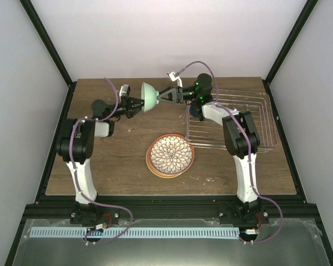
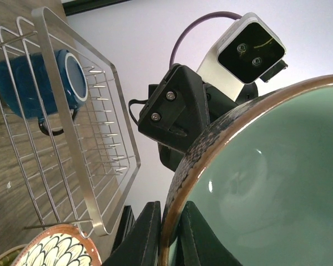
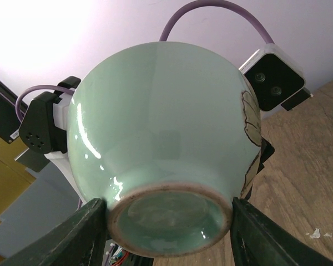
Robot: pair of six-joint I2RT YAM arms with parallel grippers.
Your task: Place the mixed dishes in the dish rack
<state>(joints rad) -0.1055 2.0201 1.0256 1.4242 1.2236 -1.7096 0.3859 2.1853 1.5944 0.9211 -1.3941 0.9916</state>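
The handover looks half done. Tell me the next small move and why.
Probably close the right gripper firmly on the foot of the bowl. Its fingers flank the foot, but whether they grip is unclear. The left gripper pinches the rim, so it could let go afterwards. The rack lies on the right arm's side.

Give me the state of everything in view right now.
pale mint-green bowl: airborne, on its side, between both grippers
left gripper: shut on the bowl's rim
right gripper: fingers flanking the bowl's foot, grip unclear
dark blue mug: upside down inside the dish rack
flower-petal plate: lying flat on another plate on the table
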